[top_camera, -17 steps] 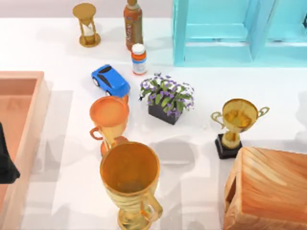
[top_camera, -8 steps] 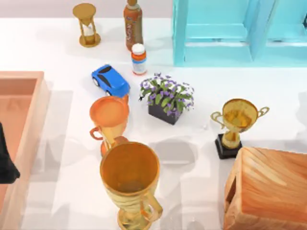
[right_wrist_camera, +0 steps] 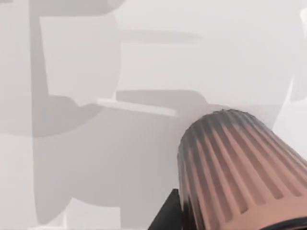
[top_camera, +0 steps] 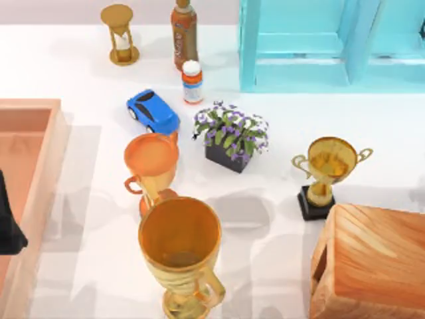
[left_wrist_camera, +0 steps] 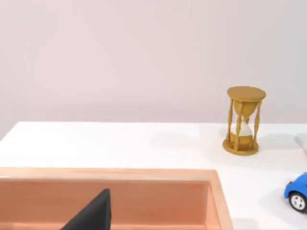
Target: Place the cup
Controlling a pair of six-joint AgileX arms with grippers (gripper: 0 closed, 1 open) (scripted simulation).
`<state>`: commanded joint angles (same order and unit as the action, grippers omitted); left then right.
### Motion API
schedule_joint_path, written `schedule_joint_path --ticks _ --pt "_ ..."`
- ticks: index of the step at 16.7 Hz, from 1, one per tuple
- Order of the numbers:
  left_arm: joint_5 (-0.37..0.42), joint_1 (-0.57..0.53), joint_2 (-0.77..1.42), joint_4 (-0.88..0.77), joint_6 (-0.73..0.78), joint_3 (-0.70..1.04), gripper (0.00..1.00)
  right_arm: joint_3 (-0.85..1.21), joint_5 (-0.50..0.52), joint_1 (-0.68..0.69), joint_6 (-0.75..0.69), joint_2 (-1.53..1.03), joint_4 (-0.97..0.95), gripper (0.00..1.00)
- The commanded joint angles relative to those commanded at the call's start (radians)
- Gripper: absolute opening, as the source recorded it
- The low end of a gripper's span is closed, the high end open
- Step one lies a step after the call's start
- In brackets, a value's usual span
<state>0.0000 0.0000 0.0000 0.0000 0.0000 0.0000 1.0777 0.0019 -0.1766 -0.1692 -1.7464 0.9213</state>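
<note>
- The right hand (right_wrist_camera: 165,215) appears as a dark wedge right beside a ribbed, brownish cup (right_wrist_camera: 240,167); whether it is clamped on the cup or loose cannot be told.
- The cup sits close in front of the right wrist camera, above the white counter (top_camera: 80,73), which is crossed there by grey shadows.
- The left hand (top_camera: 10,222) hangs at the counter's left edge over a shallow wooden tray (top_camera: 40,109); how far open it is cannot be told.
- Seen from the left wrist, that hand's dark tip (left_wrist_camera: 91,215) sits in front of the tray's inner wall (left_wrist_camera: 158,196).
- A tall golden trophy (top_camera: 179,246) stands at the near middle of the counter, with an orange trophy (top_camera: 151,159) just behind it.
- A smaller gold trophy on a black base (top_camera: 329,166) stands to the right, near a wooden box (top_camera: 372,266).
- A potted plant with purple flowers (top_camera: 232,136) stands between the orange trophy and the smaller gold one, and a blue toy car (top_camera: 153,111) lies to its left.
- At the back stand an hourglass (top_camera: 119,33), a brown bottle (top_camera: 184,33), a small white pill bottle (top_camera: 192,82) and a teal cabinet (top_camera: 299,40).
</note>
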Motion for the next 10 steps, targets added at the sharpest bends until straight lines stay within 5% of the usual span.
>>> schedule_joint_path --ticks 10 --pt "0.000 0.000 0.000 0.000 0.000 0.000 1.00 0.411 0.008 -0.468 -0.467 -0.145 0.213 0.00"
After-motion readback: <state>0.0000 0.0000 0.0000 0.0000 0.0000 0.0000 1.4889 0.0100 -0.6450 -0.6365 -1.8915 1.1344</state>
